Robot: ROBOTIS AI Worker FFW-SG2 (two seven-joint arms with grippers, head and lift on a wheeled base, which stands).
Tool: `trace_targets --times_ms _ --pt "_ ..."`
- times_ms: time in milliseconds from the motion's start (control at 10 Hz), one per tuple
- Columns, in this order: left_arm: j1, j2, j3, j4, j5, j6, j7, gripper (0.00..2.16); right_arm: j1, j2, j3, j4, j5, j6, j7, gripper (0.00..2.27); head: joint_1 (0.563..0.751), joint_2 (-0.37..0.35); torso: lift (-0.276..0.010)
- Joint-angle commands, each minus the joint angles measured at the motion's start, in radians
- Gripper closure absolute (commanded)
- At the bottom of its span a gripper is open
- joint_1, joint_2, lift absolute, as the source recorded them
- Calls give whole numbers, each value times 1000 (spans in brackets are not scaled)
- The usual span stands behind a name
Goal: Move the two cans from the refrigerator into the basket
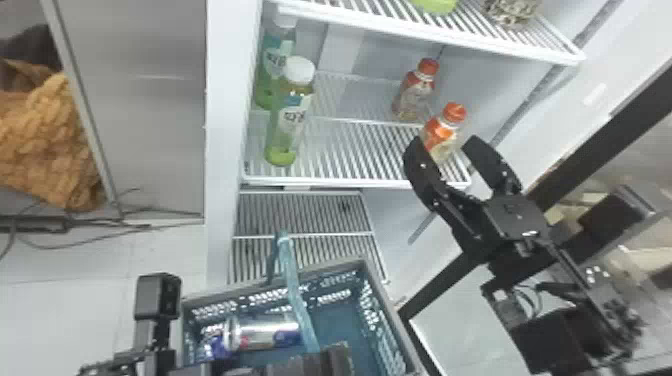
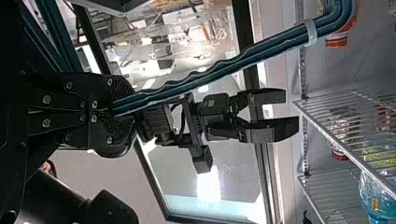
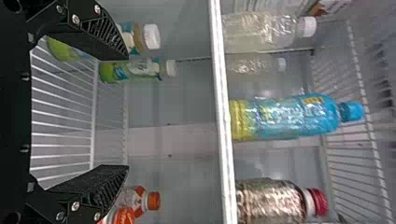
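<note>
At six o'clock, left gripper closed on handle of basket — silver can lying inside; at two o'clock, right gripper — wide open, empty.

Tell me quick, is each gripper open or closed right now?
Left gripper: closed on the long blue-green basket handle.
Right gripper: open and empty, near the white wire refrigerator shelf.

Head view looks down on the refrigerator shelves; right wrist view faces them closely, left wrist view catches them at frame right.
</note>
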Motion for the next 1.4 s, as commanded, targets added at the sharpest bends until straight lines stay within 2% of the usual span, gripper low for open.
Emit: trace_targets --times_ms 0,300,800,1300 --pt "-1 0 0 2 -2 1 -1 1188 -2 6 16 53 6 -72 -5 202 695 -350 -276" --pt "-1 0 -2 2 -4 3 -1 1188 -29 12 58 205 14 -258 -27 202 695 -350 -276" --pt "-1 0 -2 2 -8 3 -1 1188 -47 18 72 318 52 -349 -37 202 695 -350 -276" --pt "-4 -2 -2 2 -8 -4 0 1188 -52 20 76 347 58 -366 -40 202 695 -350 -276"
